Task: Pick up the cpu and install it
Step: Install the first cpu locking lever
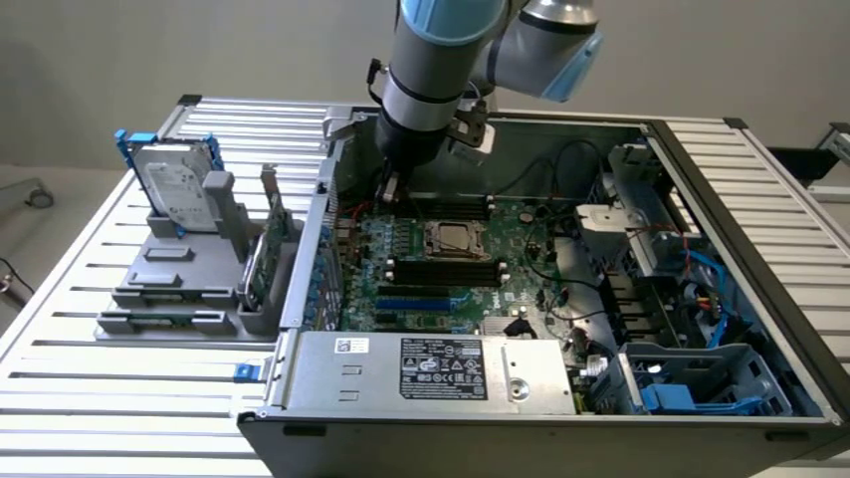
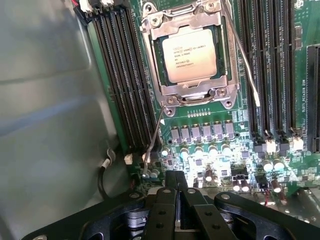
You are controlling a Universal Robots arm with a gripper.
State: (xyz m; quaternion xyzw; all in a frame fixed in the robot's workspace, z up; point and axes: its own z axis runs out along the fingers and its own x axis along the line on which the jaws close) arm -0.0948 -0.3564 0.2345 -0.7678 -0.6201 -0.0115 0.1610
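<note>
Inside the open computer case (image 1: 691, 299), on the green motherboard (image 1: 525, 249), the cpu (image 1: 453, 239) lies flat in its socket (image 1: 428, 227), pale silver top facing up; in the wrist view the cpu (image 2: 190, 54) shows dark printed text and sits squarely within the metal rim of the socket (image 2: 200, 96), with screws at the rim's corners and a thin wire lever (image 2: 246, 60) running along one side. The gripper (image 1: 388, 196) hangs from the arm (image 1: 432, 70) in the far part of the case, towards the exterior view's left, close to the case wall and near the socket but apart from it. In the wrist view the gripper (image 2: 176, 186) has its two black fingers (image 2: 170, 182) pressed together with nothing between them, poised over a row of small round capacitors (image 2: 212, 150) just beyond the socket's edge and not touching the cpu. Black memory slots (image 2: 125, 80) run beside the socket. At the near end of the case sits a grey power supply (image 1: 439, 370) with a dark label. On the slatted metal table (image 1: 80, 398), at the exterior view's left, a silver hard drive (image 1: 177, 184) in a blue frame stands upright in a grey fixture (image 1: 173, 289)
</note>
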